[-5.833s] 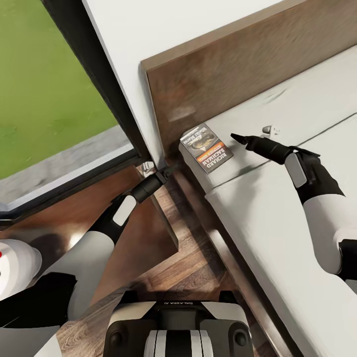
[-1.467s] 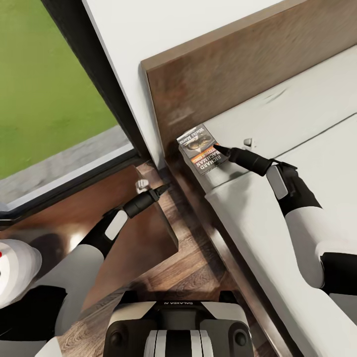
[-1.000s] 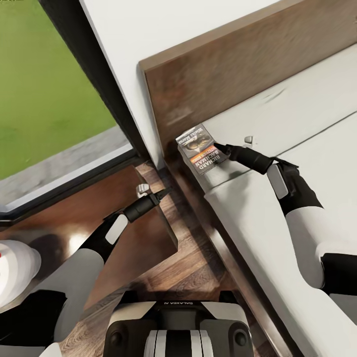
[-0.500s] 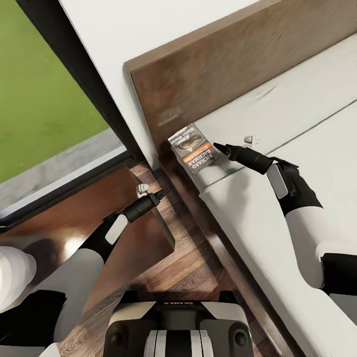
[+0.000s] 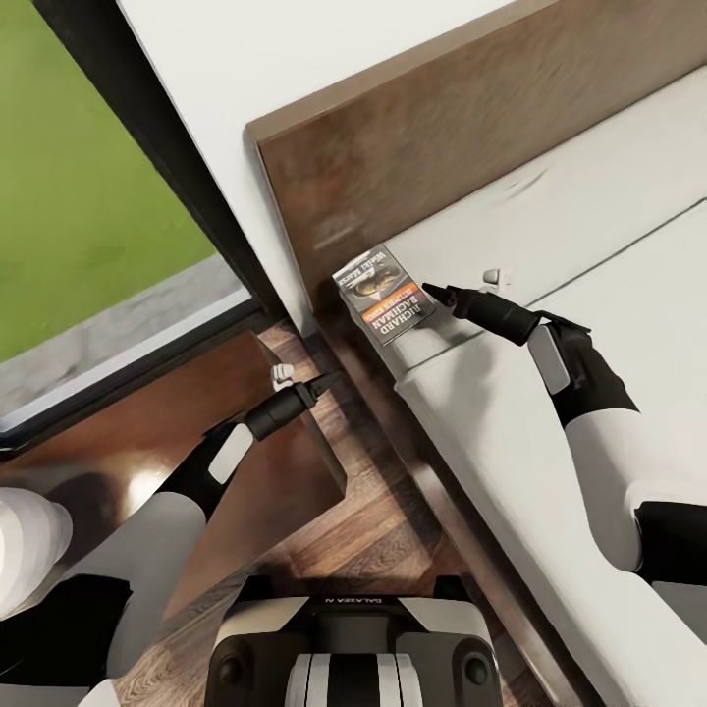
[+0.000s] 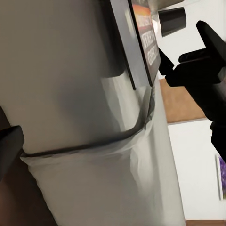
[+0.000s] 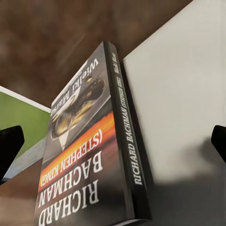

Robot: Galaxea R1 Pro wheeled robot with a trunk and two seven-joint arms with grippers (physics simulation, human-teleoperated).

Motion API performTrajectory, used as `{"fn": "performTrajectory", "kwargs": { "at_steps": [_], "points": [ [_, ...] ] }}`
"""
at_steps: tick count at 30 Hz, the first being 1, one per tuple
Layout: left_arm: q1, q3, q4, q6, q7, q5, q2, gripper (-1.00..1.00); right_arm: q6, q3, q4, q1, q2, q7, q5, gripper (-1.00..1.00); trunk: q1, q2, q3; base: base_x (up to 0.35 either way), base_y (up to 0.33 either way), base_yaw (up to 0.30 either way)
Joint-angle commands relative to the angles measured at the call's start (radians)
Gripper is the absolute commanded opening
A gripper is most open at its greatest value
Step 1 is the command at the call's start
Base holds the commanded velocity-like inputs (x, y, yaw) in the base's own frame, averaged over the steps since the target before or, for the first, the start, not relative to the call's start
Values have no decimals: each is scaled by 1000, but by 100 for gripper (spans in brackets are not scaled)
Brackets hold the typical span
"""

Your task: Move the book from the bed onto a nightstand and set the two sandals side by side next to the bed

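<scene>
The book (image 5: 383, 295) lies face up on the light-grey bed (image 5: 550, 245), at the mattress corner by the headboard (image 5: 442, 128). My right gripper (image 5: 460, 283) stands open just beside the book's edge. One dark fingertip (image 5: 430, 290) is almost against that edge. In the right wrist view the book (image 7: 89, 160) lies close in front of the open right gripper (image 7: 114, 143). My left gripper (image 5: 306, 376) is open above the nightstand (image 5: 196, 412), near its edge toward the bed. The left wrist view looks across the mattress at the book (image 6: 141, 42). The sandals are out of view.
A strip of wood-plank floor (image 5: 393, 511) runs between the nightstand and the bed frame. Tall dark-framed glass (image 5: 167, 167) with grass behind it stands at the left, beside a white wall (image 5: 295, 49). My base (image 5: 353, 648) is at the bottom.
Over the last seconds my right gripper came up to the book's edge and my left gripper drew back over the nightstand. The head view shifted about a second ago; nothing has moved since.
</scene>
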Motion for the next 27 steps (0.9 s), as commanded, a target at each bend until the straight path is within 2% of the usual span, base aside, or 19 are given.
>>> {"fn": "performTrajectory", "kwargs": {
  "at_steps": [1,9,27],
  "points": [
    [0,-3,0,9,-3,10,0,100,8,-1,0,0,0,1,-8,100,0,0,0,0,0,0],
    [3,-3,0,5,-19,10,2,100,8,-1,0,0,-1,3,-8,100,0,0,1,0,0,0],
    [7,-3,0,3,-20,9,4,100,8,0,-1,0,-1,3,-8,100,0,0,29,0,0,0]
  ]
}}
